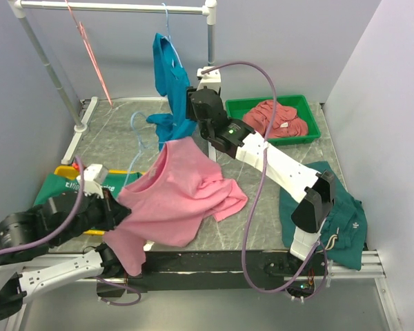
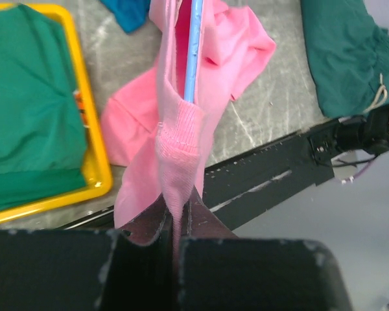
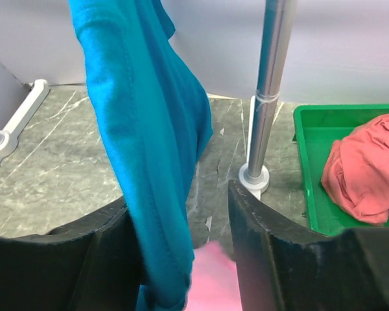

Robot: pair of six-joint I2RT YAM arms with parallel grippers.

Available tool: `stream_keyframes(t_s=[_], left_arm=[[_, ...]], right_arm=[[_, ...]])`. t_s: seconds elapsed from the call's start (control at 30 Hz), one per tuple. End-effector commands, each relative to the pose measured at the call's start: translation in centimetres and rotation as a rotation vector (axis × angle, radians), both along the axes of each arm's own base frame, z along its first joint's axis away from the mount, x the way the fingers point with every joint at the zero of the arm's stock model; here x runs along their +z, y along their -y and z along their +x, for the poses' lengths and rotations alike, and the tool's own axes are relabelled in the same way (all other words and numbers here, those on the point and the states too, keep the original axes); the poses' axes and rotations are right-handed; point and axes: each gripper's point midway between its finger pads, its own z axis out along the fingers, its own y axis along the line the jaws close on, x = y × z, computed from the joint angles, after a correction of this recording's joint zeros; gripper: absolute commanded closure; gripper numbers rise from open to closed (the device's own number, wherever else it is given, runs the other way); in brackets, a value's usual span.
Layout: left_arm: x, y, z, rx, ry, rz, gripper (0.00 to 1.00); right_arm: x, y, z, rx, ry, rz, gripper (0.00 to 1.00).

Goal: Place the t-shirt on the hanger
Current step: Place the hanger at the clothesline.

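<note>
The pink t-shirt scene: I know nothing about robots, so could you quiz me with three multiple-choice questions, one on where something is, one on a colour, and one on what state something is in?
1. Where does the dusty-rose garment lie?
A) in a blue bucket
B) in the green tray
C) in a cardboard box

2. What colour is the wire hanger inside the pink t-shirt?
A) light blue
B) black
C) white

3. How do the left arm's jaws stand?
A) wide open and empty
B) shut on the t-shirt
C) shut on a spoon

Answers:
1 B: it sits bunched in the tray at the far right of the table.
2 A: the left wrist view shows a light-blue wire running inside the pink cloth.
3 B: that same view shows pink fabric pinched between them.
</note>
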Motion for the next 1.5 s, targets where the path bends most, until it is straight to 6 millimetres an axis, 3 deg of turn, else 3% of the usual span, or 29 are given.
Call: stream_keyframes(t_s=[0.0, 0.17, 0.4, 0.5, 0.67, 0.77, 1.17, 1.27, 1.47], left_arm=[[2.8, -2.2, 1.0, 0.09, 0.063, 0.022, 0.99], [4.2, -2.9, 1.4, 0.106, 0.097, 0.058, 0.99], [6.9, -3.3, 2.8, 0.16, 0.16, 0.074, 0.99], [7.1, -3.3, 4.0, 0.214, 0.173, 0.117, 0.99], [6.9, -2.0, 5.3, 0.203, 0.181, 0.194, 0.99], [7.0, -1.0, 5.4, 0.162, 0.185, 0.205, 0.99], [3.2, 2.3, 2.3, -0.113, 0.098, 0.177, 0.99], [3.2, 1.8, 2.2, -0.104, 0.096, 0.178, 0.99], [2.9, 1.2, 2.0, -0.081, 0.086, 0.176, 0.99]], right_arm=[[4.0, 2.5, 0.0, -0.049, 0.08, 0.052, 0.47], [3.5, 3.6, 0.5, -0.067, 0.075, 0.042, 0.56], [3.1, 4.5, 0.8, -0.092, 0.075, 0.018, 0.56], [2.8, 4.8, 0.9, -0.095, 0.077, 0.012, 0.56], [2.2, 5.1, 1.3, -0.089, 0.058, -0.002, 0.41], [1.6, 4.1, 1.2, -0.017, 0.045, 0.018, 0.32], [-4.2, 1.8, 0.9, 0.091, -0.095, 0.058, 0.3], [-5.4, 1.7, 1.1, 0.085, -0.116, 0.055, 0.34], [-7.6, 4.4, 2.0, -0.001, -0.144, 0.016, 0.58]])
